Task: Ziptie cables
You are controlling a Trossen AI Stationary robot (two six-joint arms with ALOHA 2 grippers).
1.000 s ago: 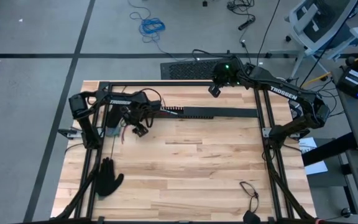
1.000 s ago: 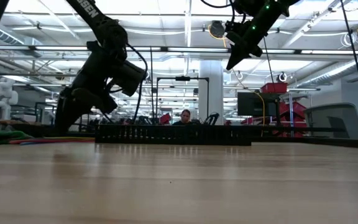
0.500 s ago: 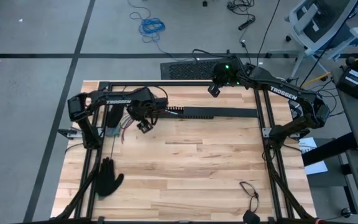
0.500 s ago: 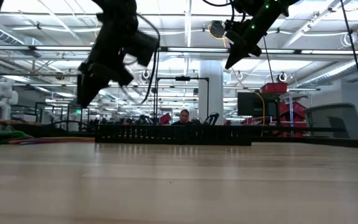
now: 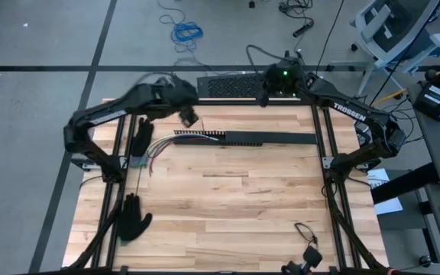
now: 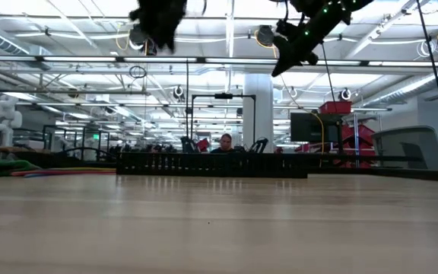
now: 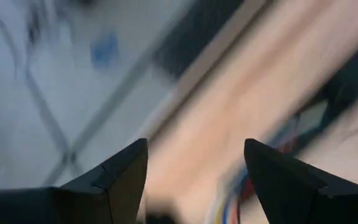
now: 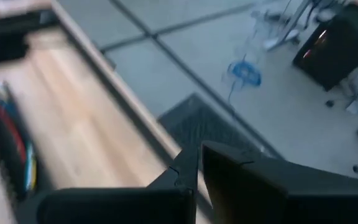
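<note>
High view: the cables lay on the worktop — long axis slanting toward the black bar. The left tool hung above, nearer. Left wrist view: fingers spread, empty. Right wrist view: right tool closed, holding nothing — well apart.

The right gripper has its two dark fingers closed together, tips touching, with nothing between them. Beyond them lies the wooden table edge, with the coloured cables blurred at one side. A blue cord coil lies on the grey floor.
</note>
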